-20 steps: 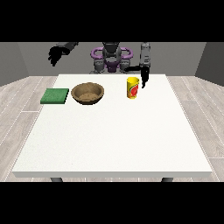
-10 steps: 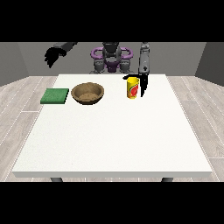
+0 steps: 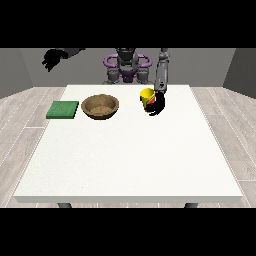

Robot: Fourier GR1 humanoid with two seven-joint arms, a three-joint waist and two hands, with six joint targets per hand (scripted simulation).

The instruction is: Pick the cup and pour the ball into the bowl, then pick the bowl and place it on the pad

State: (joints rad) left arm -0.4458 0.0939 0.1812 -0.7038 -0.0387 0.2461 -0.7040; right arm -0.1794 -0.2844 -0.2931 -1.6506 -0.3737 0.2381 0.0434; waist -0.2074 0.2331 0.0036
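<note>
Hand at the view's right (image 3: 158, 105) is on the yellow cup (image 3: 147, 97), fingers curled round its side nearest the view's right (cup looks tilted and slightly off the counter (image 3: 130, 160), can't confirm a gap under it). Cup sits toward the far edge, right of centre. Ball: can't see it, cup interior not readable from this angle.

Wooden bowl (image 3: 100, 106) is upright on the counter, left of the cup and apart from it, nothing touching it. Green pad (image 3: 63, 109) lies flat just beside the bowl on its left, near the counter's left edge; small gap between the two.

Hand at the view's left (image 3: 52, 59) is raised high, out past the counter's left side, well apart from pad and bowl. Its fingers look curled with nothing in them, though it's small and dark, so take that loosely.

Robot torso (image 3: 126, 67) is behind the far edge, centred.
</note>
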